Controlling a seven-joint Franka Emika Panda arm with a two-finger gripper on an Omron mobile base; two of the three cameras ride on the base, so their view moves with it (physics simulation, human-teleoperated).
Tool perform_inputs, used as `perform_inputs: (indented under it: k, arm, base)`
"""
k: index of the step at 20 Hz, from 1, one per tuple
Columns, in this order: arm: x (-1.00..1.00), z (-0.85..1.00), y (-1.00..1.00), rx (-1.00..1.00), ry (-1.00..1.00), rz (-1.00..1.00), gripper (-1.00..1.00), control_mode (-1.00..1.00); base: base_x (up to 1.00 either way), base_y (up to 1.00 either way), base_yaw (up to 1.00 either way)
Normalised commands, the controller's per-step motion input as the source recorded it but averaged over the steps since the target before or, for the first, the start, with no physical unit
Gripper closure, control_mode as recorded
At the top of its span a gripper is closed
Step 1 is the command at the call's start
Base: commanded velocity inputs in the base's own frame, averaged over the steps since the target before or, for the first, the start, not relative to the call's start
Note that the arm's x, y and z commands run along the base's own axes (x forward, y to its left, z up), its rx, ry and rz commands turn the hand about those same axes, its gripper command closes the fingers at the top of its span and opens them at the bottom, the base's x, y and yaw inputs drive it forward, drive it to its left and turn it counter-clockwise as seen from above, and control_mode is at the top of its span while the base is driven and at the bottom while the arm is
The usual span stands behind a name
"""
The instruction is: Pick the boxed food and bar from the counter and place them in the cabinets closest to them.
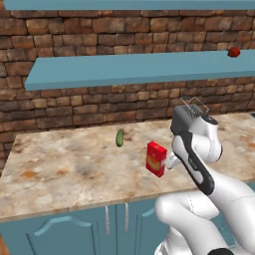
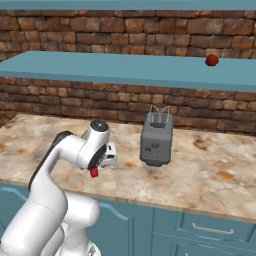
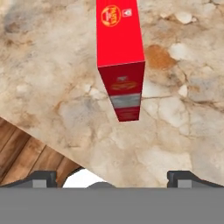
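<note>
The boxed food is a tall red carton standing upright on the marbled counter, near its front edge. In the hand view the boxed food is seen from above, ahead of my gripper and apart from it. The gripper is open, its fingertips spread wide with nothing between them. From the right base view my hand hangs just over the carton, of which a red corner shows below it. A long teal cabinet shelf runs along the brick wall above. The bar is out of view.
A small green pickle lies on the counter left of the carton. A grey toaster stands to the right, partly behind my arm in the left base view. A red round fruit sits on the shelf. Wooden floor shows beyond the counter edge.
</note>
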Motion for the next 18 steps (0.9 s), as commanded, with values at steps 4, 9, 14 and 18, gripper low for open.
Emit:
perform_inputs:
  k: [4,9,14,18]
  arm:
    - [0.23,-0.21,0.06,0.04,-0.03,0.00,-1.00,-1.00]
    - [0.26,-0.17,0.07,0.04,-0.02,0.00,-1.00,-1.00]
    - [0.31,-0.13,0.06,0.03,-0.01,0.00,-1.00,-1.00]
    - [0.25,-0.11,0.05,0.03,-0.02,0.00,-1.00,-1.00]
  base:
    - [0.00,0.00,0.00]
    - [0.00,0.00,0.00]
    - [0.00,0.00,0.00]
    - [0.00,0.00,0.00]
